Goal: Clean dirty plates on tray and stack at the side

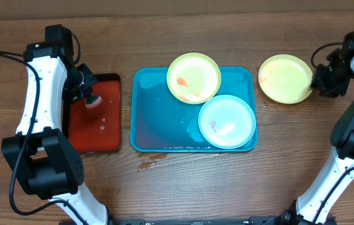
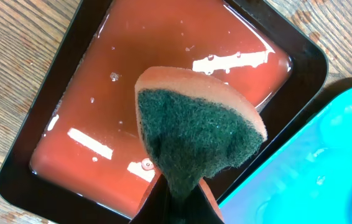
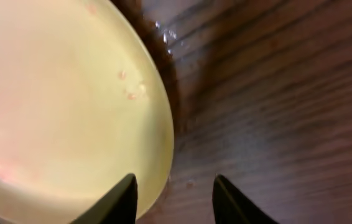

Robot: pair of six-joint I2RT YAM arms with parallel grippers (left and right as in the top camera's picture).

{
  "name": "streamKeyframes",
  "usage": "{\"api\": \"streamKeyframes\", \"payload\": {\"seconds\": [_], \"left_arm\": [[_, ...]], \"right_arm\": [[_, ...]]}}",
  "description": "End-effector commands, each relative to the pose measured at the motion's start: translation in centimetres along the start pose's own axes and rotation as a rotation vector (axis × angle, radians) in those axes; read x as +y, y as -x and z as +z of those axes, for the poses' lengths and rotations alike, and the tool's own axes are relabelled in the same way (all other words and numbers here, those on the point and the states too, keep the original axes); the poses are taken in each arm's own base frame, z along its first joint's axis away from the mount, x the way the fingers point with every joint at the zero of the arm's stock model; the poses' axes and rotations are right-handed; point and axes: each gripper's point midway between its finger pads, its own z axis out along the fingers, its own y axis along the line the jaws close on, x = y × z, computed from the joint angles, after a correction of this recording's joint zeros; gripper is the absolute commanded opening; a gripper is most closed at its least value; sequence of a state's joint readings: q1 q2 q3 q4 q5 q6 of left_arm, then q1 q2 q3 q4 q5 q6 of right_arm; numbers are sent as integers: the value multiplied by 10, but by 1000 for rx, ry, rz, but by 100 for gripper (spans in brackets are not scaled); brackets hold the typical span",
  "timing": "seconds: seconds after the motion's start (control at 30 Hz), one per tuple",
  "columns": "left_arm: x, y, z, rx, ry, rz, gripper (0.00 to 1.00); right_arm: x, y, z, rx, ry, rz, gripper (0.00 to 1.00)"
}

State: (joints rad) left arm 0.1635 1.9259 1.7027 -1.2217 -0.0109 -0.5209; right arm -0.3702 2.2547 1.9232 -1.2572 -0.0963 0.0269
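The turquoise tray (image 1: 146, 112) holds two plates: a lime-green one (image 1: 194, 77) with orange smears, overlapping the far rim, and a pale blue-white one (image 1: 227, 120) with a red smear. A third lime-green plate (image 1: 284, 78) lies on the table to the right of the tray; it fills the left of the right wrist view (image 3: 58, 106). My right gripper (image 3: 173, 190) is open at that plate's right edge, one finger over the rim, nothing held. My left gripper (image 2: 179, 208) is shut on a green-and-orange sponge (image 2: 194, 134) above the red-brown tray.
A red-brown, black-rimmed tray (image 1: 96, 134) with water in it (image 2: 163, 81) stands left of the turquoise tray. Water drops lie on the wood table (image 1: 149, 165) in front of the tray. The turquoise tray's corner shows in the left wrist view (image 2: 325, 162).
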Motion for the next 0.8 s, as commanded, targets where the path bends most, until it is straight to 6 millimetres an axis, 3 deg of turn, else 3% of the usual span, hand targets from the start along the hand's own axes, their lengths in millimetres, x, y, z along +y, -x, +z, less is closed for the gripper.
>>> {"api": "streamKeyframes", "payload": {"seconds": [0.0, 0.07, 0.17, 0.27, 0.4, 0.5, 0.6, 0.77], "left_arm": [[-8, 4, -15, -41, -31, 9, 4], [-11, 2, -15, -41, -32, 18, 4], [-15, 1, -15, -43, -34, 40, 4], [-17, 0, -14, -42, -36, 47, 4], [-21, -1, -14, -45, -38, 58, 4], [-26, -3, -14, -48, -42, 70, 4], [-28, -4, -14, -49, -44, 76, 4], [-33, -7, -14, -48, -46, 90, 4]], "right_arm": [[25, 24, -59, -143, 34, -38, 43], [50, 26, -82, -182, 106, -73, 43], [107, 25, -112, -241, 276, -222, 43], [166, 18, -119, -288, 391, -419, 43], [227, 2, -103, -331, 379, -632, 44], [267, -11, -79, -376, 297, -762, 59], [294, -21, -53, -423, 209, -831, 67], [322, -36, -16, -481, 149, -897, 69]]}}
